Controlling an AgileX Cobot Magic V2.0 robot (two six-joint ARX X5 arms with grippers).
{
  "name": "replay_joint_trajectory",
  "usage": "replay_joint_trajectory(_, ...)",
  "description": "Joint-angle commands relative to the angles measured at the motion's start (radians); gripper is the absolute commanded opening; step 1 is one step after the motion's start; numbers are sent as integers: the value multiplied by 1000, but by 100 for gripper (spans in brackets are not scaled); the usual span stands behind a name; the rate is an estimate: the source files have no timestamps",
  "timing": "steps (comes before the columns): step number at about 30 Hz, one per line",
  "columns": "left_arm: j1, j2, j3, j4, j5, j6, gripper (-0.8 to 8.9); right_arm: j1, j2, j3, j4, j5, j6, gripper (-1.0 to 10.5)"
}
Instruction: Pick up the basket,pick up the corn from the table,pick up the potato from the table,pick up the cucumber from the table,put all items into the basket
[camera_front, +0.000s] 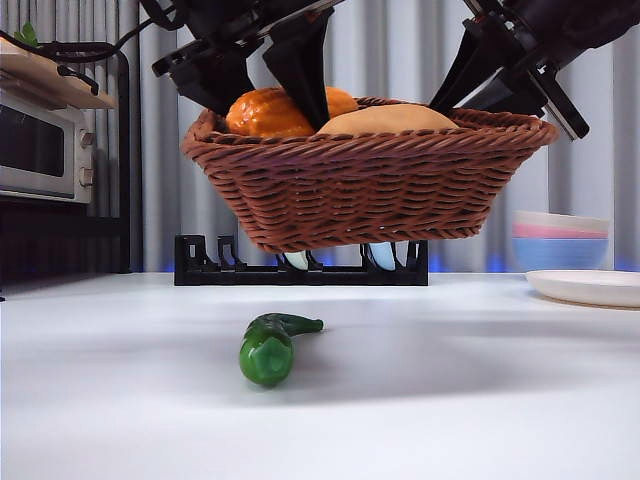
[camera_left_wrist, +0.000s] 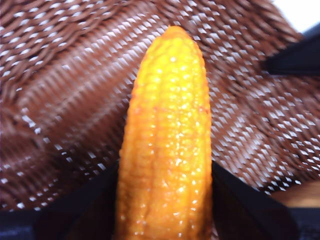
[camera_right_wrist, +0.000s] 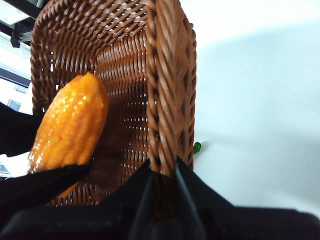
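Observation:
The wicker basket (camera_front: 370, 185) hangs above the table, slightly tilted. My right gripper (camera_right_wrist: 162, 172) is shut on its braided rim (camera_right_wrist: 167, 90) and comes in from the upper right (camera_front: 500, 75). Inside the basket, my left gripper (camera_left_wrist: 165, 200) is shut on the bumpy orange corn (camera_left_wrist: 167, 135), which shows above the rim (camera_front: 265, 112) and in the right wrist view (camera_right_wrist: 70, 130). The tan potato (camera_front: 385, 120) lies in the basket beside the corn. The dark-green cucumber (camera_front: 268, 345) lies on the table below the basket; a bit of it (camera_right_wrist: 197, 147) peeks past the basket's edge.
A black rack (camera_front: 200, 265) stands behind the basket. Stacked bowls (camera_front: 560, 240) and a white plate (camera_front: 590, 287) sit at the right. A microwave (camera_front: 40, 140) under a shelf is at the far left.

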Motion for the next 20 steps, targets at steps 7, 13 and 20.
replay_joint_trajectory(7,-26,-33,14,-34,34,11,479,0,-5,9,21,18,6,-12)
replay_joint_trajectory(13,-62,-164,85,-174,29,11,477,-25,-5,9,53,18,8,-12)
replay_joint_trajectory(20,-94,-330,90,-386,21,-34,475,-104,-5,17,104,14,39,-12)
